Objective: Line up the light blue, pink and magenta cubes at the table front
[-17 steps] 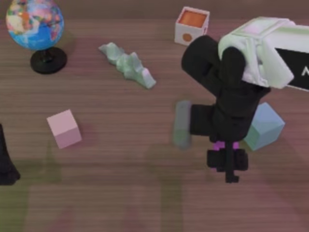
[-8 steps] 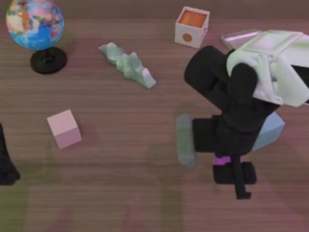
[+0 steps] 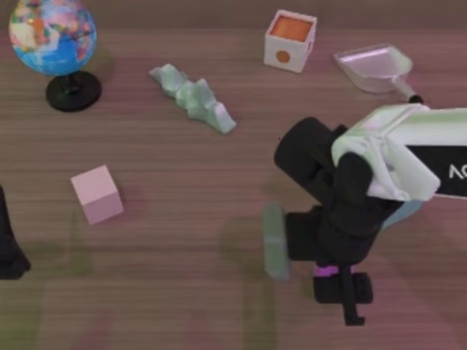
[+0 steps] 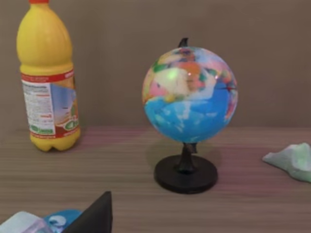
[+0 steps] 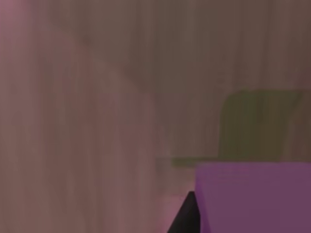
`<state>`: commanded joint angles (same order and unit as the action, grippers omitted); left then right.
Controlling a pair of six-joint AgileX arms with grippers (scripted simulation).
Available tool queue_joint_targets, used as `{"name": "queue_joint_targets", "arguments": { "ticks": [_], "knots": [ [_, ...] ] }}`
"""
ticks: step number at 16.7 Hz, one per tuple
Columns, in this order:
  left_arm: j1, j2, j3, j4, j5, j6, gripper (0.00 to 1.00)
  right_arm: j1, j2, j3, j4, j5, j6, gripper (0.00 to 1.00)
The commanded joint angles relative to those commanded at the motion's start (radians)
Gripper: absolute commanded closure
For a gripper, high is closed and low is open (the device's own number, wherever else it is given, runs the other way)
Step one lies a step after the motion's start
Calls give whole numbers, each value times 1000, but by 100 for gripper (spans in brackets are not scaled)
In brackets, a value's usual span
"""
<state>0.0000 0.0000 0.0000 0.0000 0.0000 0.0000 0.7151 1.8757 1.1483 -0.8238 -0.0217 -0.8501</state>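
Observation:
My right gripper (image 3: 341, 286) is shut on the small magenta cube (image 3: 327, 271) and holds it over the table (image 3: 182, 292) near the front, right of centre. In the right wrist view the magenta cube (image 5: 252, 199) fills the corner beside one dark finger (image 5: 187, 219). Only a sliver of the light blue cube (image 3: 406, 211) shows from under the right arm. The pale pink cube (image 3: 97, 193) rests on the left half of the table, with no gripper near it. My left arm (image 3: 9, 244) stays parked at the left edge.
A globe (image 3: 52, 44) stands at the back left, with a yellow bottle (image 4: 47, 77) near it. A crumpled pale green object (image 3: 193, 98) lies at the back centre. A white box with orange inside (image 3: 290, 40) and a dustpan (image 3: 373, 69) sit at the back right.
My right arm has carried the magenta cube toward the table front. That uncovered the dustpan and hid more of the light blue cube. The pink cube and left arm have not moved.

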Motion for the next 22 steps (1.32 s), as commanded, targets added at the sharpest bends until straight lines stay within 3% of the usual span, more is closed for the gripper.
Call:
{"name": "queue_joint_targets", "arguments": {
  "ticks": [5,18,22],
  "knots": [
    [0,0,0,0,0,0,0,1,7,-12,15,0,-1,100],
    [0,0,0,0,0,0,0,1,7,-12,15,0,-1,2],
    [0,0,0,0,0,0,0,1,7,-12,15,0,-1,0]
  ]
}}
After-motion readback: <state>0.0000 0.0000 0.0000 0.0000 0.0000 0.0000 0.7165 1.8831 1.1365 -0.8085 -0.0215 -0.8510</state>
